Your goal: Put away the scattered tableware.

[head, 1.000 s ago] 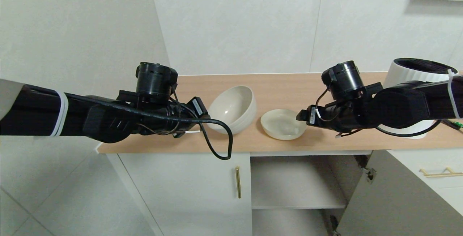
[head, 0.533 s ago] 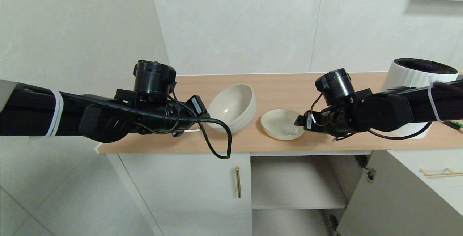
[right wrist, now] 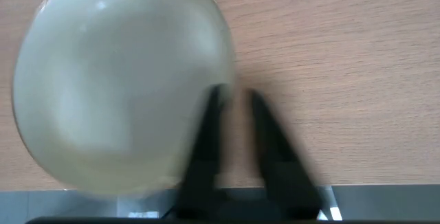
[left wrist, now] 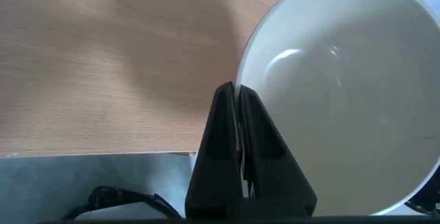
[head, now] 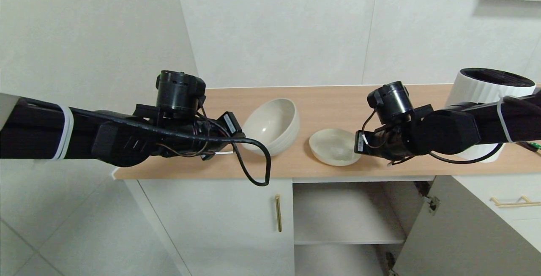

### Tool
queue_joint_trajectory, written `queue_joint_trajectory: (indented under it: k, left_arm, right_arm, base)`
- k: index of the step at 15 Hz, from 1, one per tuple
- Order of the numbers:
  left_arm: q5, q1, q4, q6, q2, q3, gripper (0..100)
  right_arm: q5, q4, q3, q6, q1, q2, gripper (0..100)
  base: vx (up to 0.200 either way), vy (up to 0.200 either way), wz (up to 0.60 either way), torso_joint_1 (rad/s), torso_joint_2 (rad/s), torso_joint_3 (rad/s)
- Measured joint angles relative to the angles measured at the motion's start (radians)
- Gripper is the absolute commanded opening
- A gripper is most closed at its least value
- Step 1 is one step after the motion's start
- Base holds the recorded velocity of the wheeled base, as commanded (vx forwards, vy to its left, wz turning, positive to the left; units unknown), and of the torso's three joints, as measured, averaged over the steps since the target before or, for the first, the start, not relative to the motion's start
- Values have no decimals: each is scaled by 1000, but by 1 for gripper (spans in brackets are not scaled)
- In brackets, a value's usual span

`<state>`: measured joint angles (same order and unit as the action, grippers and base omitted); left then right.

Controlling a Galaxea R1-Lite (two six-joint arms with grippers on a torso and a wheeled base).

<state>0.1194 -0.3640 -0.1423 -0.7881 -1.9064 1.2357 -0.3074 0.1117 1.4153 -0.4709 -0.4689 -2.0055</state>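
A large cream bowl (head: 272, 126) stands tipped on its side on the wooden counter (head: 334, 98). My left gripper (head: 244, 138) is shut on its rim, and the pinched rim of this large bowl (left wrist: 344, 93) shows beside the two closed fingers (left wrist: 237, 114). To its right a small translucent bowl (head: 334, 152) sits upright. My right gripper (head: 354, 146) is at its right rim. One finger (right wrist: 207, 114) is inside the small bowl (right wrist: 117, 86) and the other outside, with a narrow gap left between them around the rim.
A tall white ribbed container (head: 486, 94) stands at the counter's right end behind my right arm. Below the counter an open cabinet (head: 342, 212) shows a bare shelf, its door (head: 444, 233) swung out to the right. A closed door with a gold handle (head: 278, 212) is on the left.
My right gripper dropped to the small bowl's rim, then began closing on it, and the bowl shifted slightly right. The left arm and the large bowl stayed put.
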Motion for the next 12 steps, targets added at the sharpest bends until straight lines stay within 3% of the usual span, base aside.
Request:
queue_joint_trajectory:
  k: [7, 10, 12]
  left_arm:
    - [-1, -4, 1, 0, 8, -13, 0]
    - [-1, -29, 2, 4, 51, -71, 0]
    - [0, -40, 2, 9, 109, -121, 0]
  right_arm:
    - [6, 10, -9, -1, 1, 27, 0]
    - [23, 81, -27, -2, 1, 89, 0]
    - [88, 144, -45, -4, 1, 169, 0]
  base:
    - [0, 0, 0, 0, 0, 0]
    - [0, 0, 0, 0, 0, 0]
    - [0, 0, 0, 0, 0, 0]
